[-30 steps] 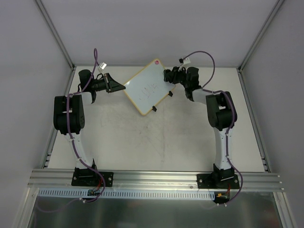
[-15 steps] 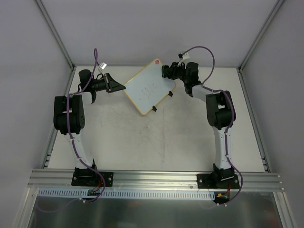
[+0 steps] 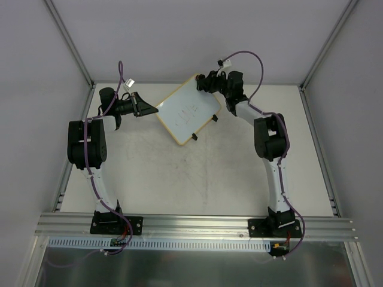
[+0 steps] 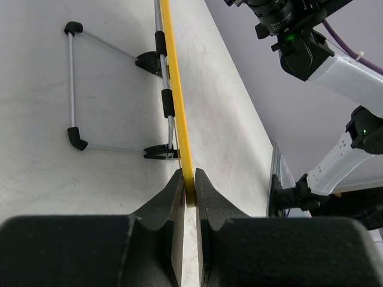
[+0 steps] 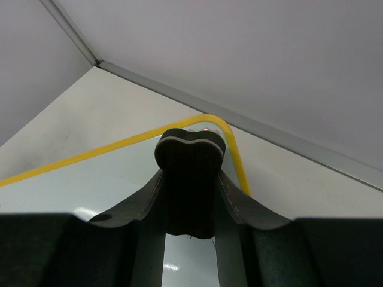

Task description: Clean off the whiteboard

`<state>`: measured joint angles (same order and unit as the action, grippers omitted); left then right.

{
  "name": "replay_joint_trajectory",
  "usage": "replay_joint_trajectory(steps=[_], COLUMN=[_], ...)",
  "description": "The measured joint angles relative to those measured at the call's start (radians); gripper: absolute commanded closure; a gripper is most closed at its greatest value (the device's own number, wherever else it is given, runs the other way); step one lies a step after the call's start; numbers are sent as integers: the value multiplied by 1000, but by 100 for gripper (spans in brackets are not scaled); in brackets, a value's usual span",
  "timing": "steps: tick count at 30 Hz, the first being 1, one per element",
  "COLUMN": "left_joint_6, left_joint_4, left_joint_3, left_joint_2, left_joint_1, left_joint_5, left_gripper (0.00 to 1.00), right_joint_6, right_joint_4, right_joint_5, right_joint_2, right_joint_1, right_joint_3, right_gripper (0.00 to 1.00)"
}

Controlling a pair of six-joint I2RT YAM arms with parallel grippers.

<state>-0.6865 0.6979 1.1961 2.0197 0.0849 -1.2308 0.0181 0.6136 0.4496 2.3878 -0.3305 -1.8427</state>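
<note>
The whiteboard (image 3: pixel 187 111) lies tilted at the back middle of the table, with faint marks at its centre and two black clips on its near right edge. My left gripper (image 3: pixel 153 109) is shut on the board's left corner; the left wrist view shows the yellow rim (image 4: pixel 178 113) edge-on between my left gripper (image 4: pixel 189 186). My right gripper (image 3: pixel 203 84) is shut on a black bow-shaped eraser block (image 5: pixel 190 179) and holds it over the board's far corner, by the yellow rim (image 5: pixel 236 156) and the pink dot (image 5: pixel 206 129). Whether the block touches the surface I cannot tell.
A folded wire stand (image 4: pixel 111 98) with black feet lies under the board. The enclosure's back wall and metal posts (image 3: pixel 70 42) stand close behind both grippers. The table (image 3: pixel 191 179) in front is scuffed.
My right gripper has moved left and toward the back, from the board's right edge to its far corner by the pink dot. The left arm and the board have stayed put.
</note>
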Motion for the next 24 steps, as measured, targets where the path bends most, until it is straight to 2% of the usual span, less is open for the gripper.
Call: replay_joint_trajectory(steps=[14, 24], left_joint_6=[0, 0], left_joint_4=[0, 0], left_joint_3=[0, 0], left_joint_2=[0, 0], left_joint_1=[0, -1], left_joint_5=[0, 0], left_gripper=[100, 100], right_joint_6=[-75, -115], right_joint_4=[-127, -157], right_joint_5=[11, 30], right_joint_2=[10, -54], right_joint_1=[-1, 19], right_joint_3=[-53, 81], right_gripper=[100, 100])
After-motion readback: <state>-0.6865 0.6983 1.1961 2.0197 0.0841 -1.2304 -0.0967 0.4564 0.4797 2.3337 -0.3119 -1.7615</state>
